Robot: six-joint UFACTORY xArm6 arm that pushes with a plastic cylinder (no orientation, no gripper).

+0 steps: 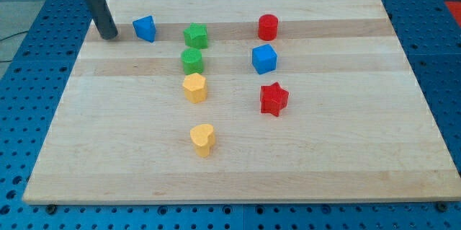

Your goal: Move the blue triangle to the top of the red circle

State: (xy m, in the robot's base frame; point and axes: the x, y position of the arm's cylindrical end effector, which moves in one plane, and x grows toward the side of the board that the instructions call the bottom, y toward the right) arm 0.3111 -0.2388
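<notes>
The blue triangle [145,28] lies near the board's top left. The red circle [268,26] stands near the top, right of centre, well to the right of the blue triangle. My tip [109,36] rests on the board just left of the blue triangle, a small gap between them. A green star [195,36] lies between the blue triangle and the red circle.
A green round block [191,61] and a yellow hexagon [194,87] lie below the green star. A blue cube [264,59] and a red star [274,99] lie below the red circle. A yellow heart [203,140] lies lower. The wooden board [346,165] sits on a blue pegboard.
</notes>
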